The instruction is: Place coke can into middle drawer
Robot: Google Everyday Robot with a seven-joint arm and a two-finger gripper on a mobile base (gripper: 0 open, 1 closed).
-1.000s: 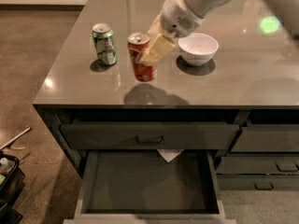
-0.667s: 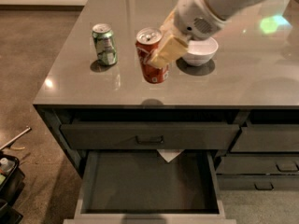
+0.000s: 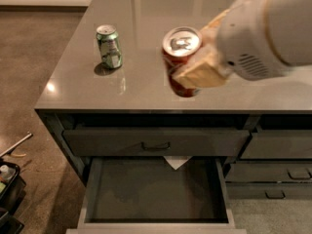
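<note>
My gripper comes in from the upper right, close to the camera, and is shut on the coke can, a red can with a silver top. It holds the can upright, lifted above the front part of the grey counter. A tan finger covers the can's lower right side. The middle drawer stands pulled open below the counter's front edge, dark and flat inside, with a small white triangle at its back edge.
A green-and-silver can stands on the counter at the left. The top drawer with a black bar handle is closed. Narrower closed drawers lie at the right. Dark items sit on the floor at the lower left.
My gripper has lifted the coke can off the counter and carried it up toward the camera and the counter's front edge. The white bowl is now hidden behind my arm.
</note>
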